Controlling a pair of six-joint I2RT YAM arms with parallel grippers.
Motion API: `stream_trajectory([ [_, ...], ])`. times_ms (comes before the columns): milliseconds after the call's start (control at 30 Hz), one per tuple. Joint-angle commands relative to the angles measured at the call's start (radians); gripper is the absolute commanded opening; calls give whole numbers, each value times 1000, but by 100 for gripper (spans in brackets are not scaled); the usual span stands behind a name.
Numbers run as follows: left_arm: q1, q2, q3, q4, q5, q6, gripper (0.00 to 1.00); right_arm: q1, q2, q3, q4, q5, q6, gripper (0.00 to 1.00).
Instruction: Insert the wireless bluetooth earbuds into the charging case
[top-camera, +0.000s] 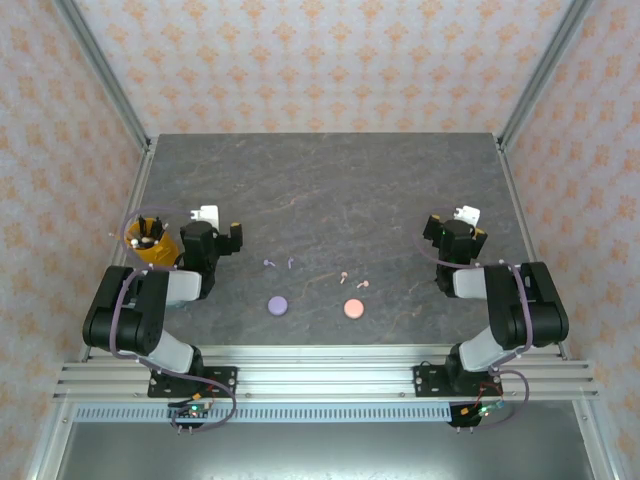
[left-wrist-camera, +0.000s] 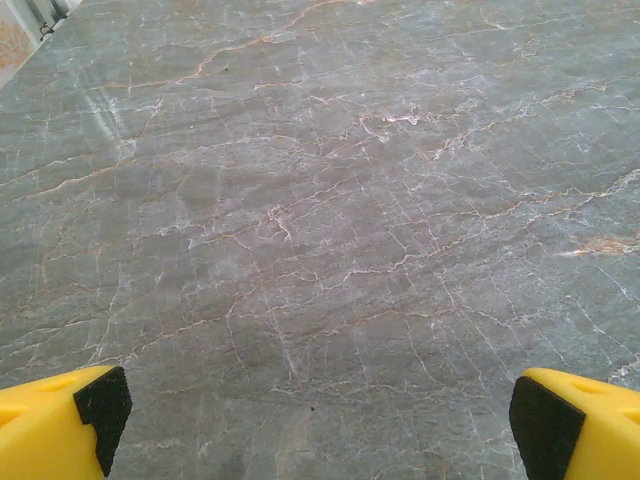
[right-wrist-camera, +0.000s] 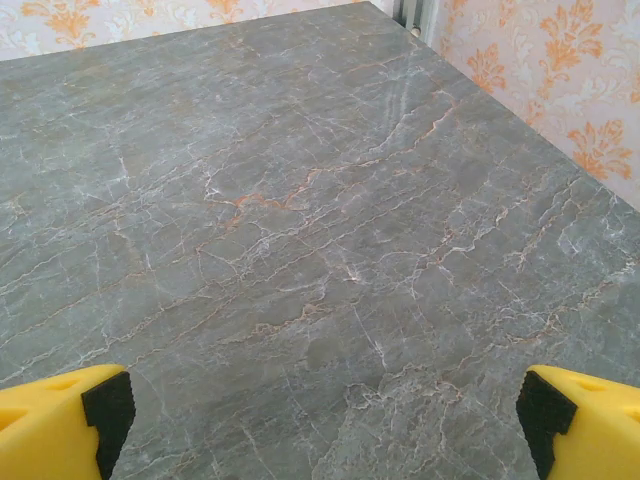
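Two lilac earbuds (top-camera: 268, 263) (top-camera: 290, 263) and two pale pink earbuds (top-camera: 343, 275) (top-camera: 363, 285) lie loose on the dark marbled table (top-camera: 330, 190), near its front middle. Just in front of them sit a round lilac charging case (top-camera: 277, 306) and a round pink one (top-camera: 353, 309). My left gripper (top-camera: 212, 232) (left-wrist-camera: 315, 410) rests to the left of the lilac earbuds, well apart from them. It is open, its yellow fingertips (left-wrist-camera: 100, 405) wide over bare table. My right gripper (top-camera: 455, 232) (right-wrist-camera: 315, 410) rests to the right of the pink earbuds, also open and with nothing in it.
A yellow cup-like holder (top-camera: 150, 243) with dark items stands at the table's left edge beside the left arm. Metal frame posts (top-camera: 520, 100) and patterned walls (top-camera: 330, 60) close in the sides and back.
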Motion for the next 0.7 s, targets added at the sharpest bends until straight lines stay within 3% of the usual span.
stream_trajectory([
  [0, 5, -21, 18, 28, -21, -4, 100, 4, -17, -6, 31, 22, 11, 99],
  [367, 8, -21, 19, 24, -15, -6, 100, -2, -14, -1, 22, 14, 14, 99],
  [667, 13, -18, 25, 15, -7, -8, 100, -35, -17, -1, 17, -62, 27, 99],
])
